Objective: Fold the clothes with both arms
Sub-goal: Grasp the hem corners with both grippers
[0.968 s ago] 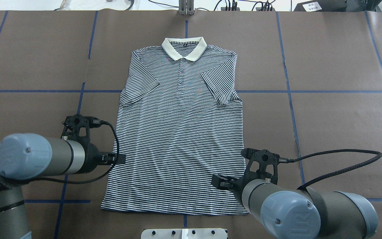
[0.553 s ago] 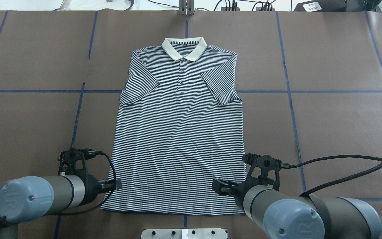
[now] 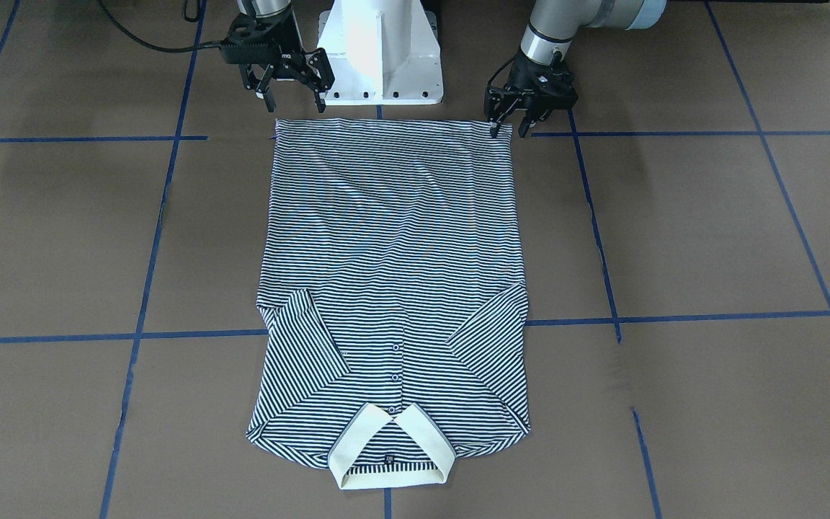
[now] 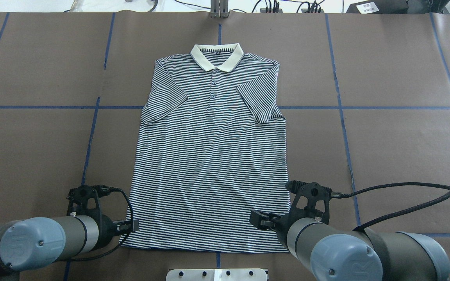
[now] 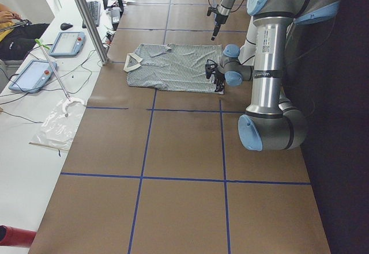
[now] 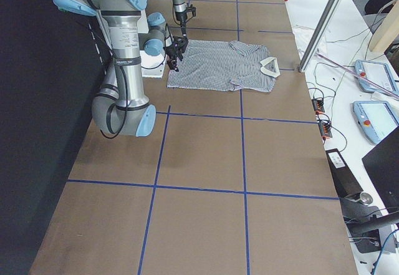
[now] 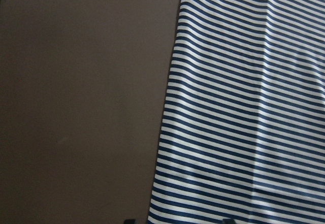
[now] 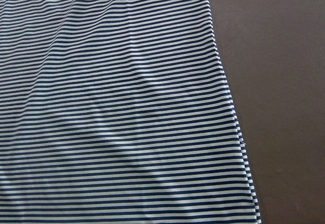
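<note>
The striped polo shirt [image 4: 209, 156] lies flat in the middle of the table [image 4: 385, 148], hem nearest the robot. The left gripper [image 3: 509, 128] and right gripper [image 3: 295, 97] sit by the hem corners, the left partly open and the right spread wide, holding nothing.

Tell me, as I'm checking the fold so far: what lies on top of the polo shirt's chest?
Both short sleeves lie folded inward on the polo shirt's chest; the buttons show between them. The striped fabric beneath each sleeve is covered.

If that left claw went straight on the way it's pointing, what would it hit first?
Probably the polo shirt, at its hem corner; the left gripper points down right over it, though its height is unclear.
</note>
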`<state>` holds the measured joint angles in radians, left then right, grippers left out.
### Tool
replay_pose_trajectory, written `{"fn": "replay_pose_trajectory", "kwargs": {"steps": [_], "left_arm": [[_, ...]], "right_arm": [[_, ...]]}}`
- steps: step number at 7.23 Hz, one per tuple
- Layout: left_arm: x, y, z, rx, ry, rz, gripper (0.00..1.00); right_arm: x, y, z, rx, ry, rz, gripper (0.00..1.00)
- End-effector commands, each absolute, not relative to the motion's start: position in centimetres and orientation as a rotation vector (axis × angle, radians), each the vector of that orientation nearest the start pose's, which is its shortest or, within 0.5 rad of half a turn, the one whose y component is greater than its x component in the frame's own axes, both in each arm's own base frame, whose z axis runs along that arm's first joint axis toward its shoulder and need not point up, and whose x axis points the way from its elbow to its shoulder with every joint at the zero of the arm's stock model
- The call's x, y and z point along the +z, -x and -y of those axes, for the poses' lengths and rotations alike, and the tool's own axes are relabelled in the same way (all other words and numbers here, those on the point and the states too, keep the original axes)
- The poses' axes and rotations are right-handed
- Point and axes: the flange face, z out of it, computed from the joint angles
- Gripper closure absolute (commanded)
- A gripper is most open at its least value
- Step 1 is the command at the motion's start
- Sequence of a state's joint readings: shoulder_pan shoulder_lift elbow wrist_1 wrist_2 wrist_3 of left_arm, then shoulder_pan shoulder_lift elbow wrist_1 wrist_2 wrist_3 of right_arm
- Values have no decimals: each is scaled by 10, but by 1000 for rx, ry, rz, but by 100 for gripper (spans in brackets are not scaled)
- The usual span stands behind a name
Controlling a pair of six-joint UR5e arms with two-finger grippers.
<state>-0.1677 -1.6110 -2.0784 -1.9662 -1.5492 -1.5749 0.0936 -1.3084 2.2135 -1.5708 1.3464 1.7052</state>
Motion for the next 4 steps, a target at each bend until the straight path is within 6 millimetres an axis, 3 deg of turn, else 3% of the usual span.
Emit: {"fn": "replay_pose_trajectory", "kwargs": {"steps": [1, 4], "left_arm": [[365, -469, 206, -149, -86, -931, 38], [370, -472, 201, -139, -80, -921, 39]], "right_arm": [[247, 474, 201, 313, -191, 907, 0], [247, 474, 201, 314, -192, 909, 0]]}}
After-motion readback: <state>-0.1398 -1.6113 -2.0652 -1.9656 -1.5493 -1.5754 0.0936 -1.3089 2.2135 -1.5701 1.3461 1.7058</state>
